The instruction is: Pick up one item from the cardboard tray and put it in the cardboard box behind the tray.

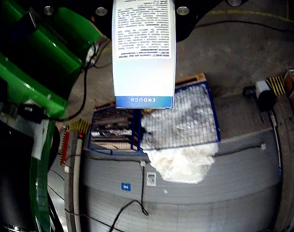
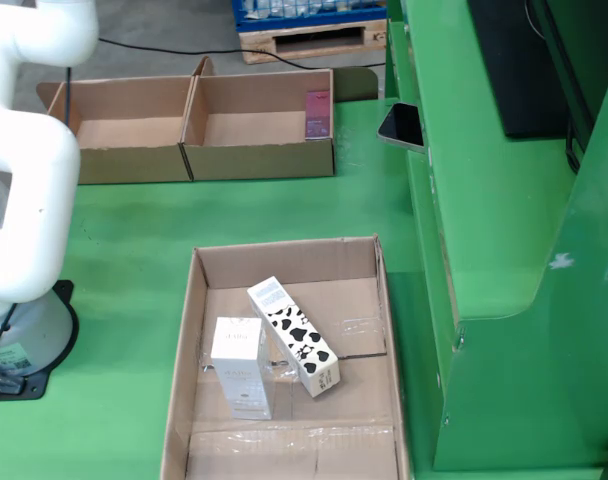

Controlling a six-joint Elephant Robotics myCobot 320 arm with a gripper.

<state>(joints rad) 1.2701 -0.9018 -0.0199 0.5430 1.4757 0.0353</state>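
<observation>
Gripper-camera view showed a white printed carton (image 1: 144,53) filling the near frame, apparently held by the hand, whose fingers stayed out of sight. From the fixed overhead view, two cartons (image 2: 274,350) lay in the tray (image 2: 284,262); beyond stood the box (image 2: 259,160). Judged: carrying stage; next, lowering over the box.

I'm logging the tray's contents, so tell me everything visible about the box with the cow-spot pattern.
In the view from the side, the cow-spot box is a long, slim carton, apparently cardboard, white with black blotches over most of its length and a printed white panel at its far end. It lies flat and diagonally on the floor of the cardboard tray, beside the plain white box, close to it or touching. Nothing grips it.
</observation>
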